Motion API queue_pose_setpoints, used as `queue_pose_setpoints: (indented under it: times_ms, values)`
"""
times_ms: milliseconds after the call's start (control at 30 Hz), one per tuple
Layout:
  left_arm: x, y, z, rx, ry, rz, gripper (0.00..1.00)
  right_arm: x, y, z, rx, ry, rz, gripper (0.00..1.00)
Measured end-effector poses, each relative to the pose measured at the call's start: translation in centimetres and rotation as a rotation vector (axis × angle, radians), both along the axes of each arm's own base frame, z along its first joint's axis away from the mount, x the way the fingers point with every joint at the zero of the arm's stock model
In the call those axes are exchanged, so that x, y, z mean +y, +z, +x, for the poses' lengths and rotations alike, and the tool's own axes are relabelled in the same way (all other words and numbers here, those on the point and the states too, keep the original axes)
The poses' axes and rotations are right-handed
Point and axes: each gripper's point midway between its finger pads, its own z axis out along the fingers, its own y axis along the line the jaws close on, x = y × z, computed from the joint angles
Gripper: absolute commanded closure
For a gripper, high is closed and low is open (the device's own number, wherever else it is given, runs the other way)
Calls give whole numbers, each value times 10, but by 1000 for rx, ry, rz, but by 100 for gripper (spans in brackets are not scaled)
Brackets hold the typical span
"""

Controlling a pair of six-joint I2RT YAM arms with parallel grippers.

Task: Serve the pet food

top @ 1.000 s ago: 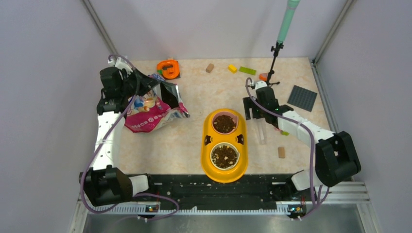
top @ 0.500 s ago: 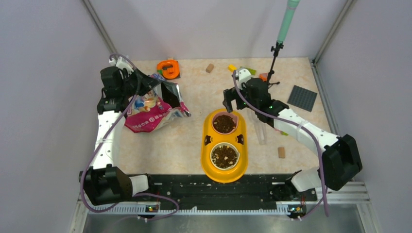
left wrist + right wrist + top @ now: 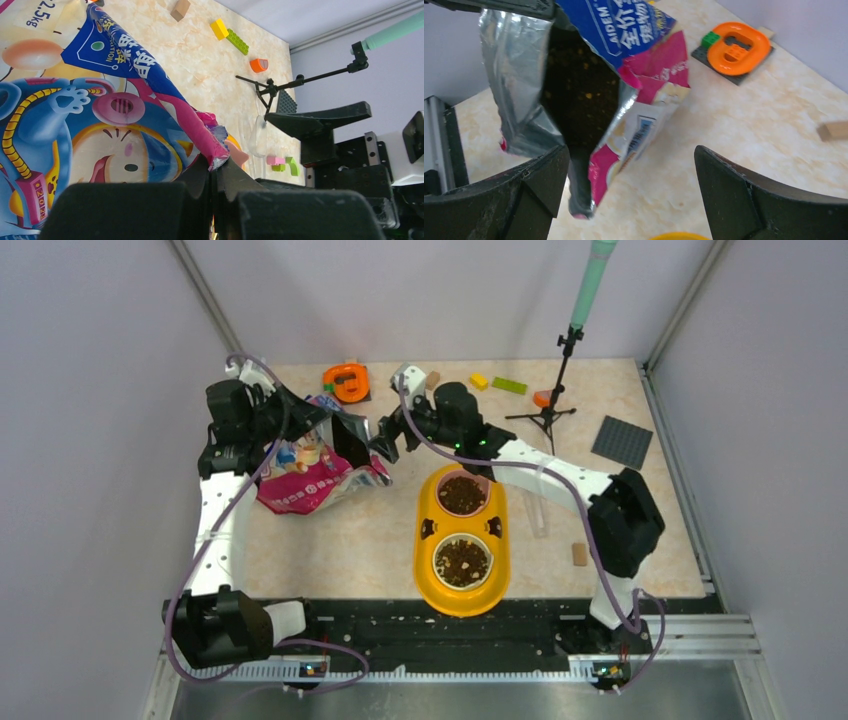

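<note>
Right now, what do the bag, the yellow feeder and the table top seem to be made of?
The bag: thin plastic film, glossy print outside, silver foil-like lining; it creases and shines. The feeder: probably moulded plastic; smooth, even yellow, rounded rim. The table top: beige marble pattern, perhaps laminate; the look leaves this open.

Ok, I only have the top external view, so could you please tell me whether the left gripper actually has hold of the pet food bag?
Observer: Yes; the left wrist view shows the left gripper shut on a folded edge of the pet food bag.
Operator: Thank you. Is the bag's mouth facing the right gripper?
Observer: It is; the right wrist view looks into the gaping mouth, silver lining around a dark inside.
Operator: And is it gripping anything?
Observer: No; its jaws stand wide open, one finger beside the bag's lower corner, the other over the table.
</note>
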Motion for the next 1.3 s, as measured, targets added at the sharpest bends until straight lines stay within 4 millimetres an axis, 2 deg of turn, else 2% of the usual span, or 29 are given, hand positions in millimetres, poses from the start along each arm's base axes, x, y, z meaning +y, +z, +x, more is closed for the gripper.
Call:
queue_pose_setpoints:
  times_ms: [167, 300, 367, 467, 567, 633, 667, 700, 767, 800, 833, 867, 900, 933, 967, 1033, 1100, 1167, 1300]
  values:
    - [-2, -1, -3, 9, -15, -4, 100, 40, -28, 5, 24, 62, 3, 10]
    - [-4, -4, -6, 21, -17, -16, 100, 49, -57, 12, 60, 54, -22, 17]
    - [-5, -6, -10, 27, -21, -27, 100, 50, -65, 15, 73, 45, -29, 20]
    - [-7, -7, -16, 30, -23, -29, 100, 55, -61, 24, 62, 24, -16, 22]
    - [-6, -6, -19, 27, -17, -25, 100, 65, -47, 37, 30, 4, 13, 23]
    - [-6, -6, -19, 26, -13, -23, 100, 70, -37, 44, 10, -5, 32, 28]
    - [-5, -6, -19, 26, -10, -22, 100, 72, -34, 46, 5, -4, 37, 32]
    - [-5, -6, -19, 26, -9, -21, 100, 74, -33, 47, 2, -2, 41, 40]
    - [-4, -6, -19, 24, -4, -19, 100, 77, -33, 47, 3, 10, 44, 67]
    - [-4, -6, -19, 24, -3, -18, 100, 78, -34, 45, 8, 19, 46, 89]
    - [-4, -7, -19, 25, -1, -17, 100, 80, -34, 42, 20, 30, 51, 100]
    - [-4, -8, -19, 25, -2, -15, 100, 82, -33, 39, 23, 37, 54, 100]
    - [-5, -9, -20, 28, -6, -13, 88, 84, -34, 37, 20, 41, 50, 100]
    - [-6, -9, -21, 31, -9, -11, 70, 86, -35, 34, 28, 43, 48, 100]
    - [-6, -10, -22, 33, -11, -7, 46, 87, -36, 32, 36, 41, 44, 100]
    - [-7, -4, -26, 15, -19, -6, 19, 84, -41, 33, 64, 20, 29, 100]
    - [-7, 3, -31, -11, -24, 21, 10, 78, -46, 35, 112, -14, 0, 100]
    - [-2, 10, -36, -29, -9, 62, 8, 72, -46, 37, 156, -55, -34, 100]
    - [9, 19, -51, -71, 40, 160, 8, 66, -32, 45, 200, -125, -78, 100]
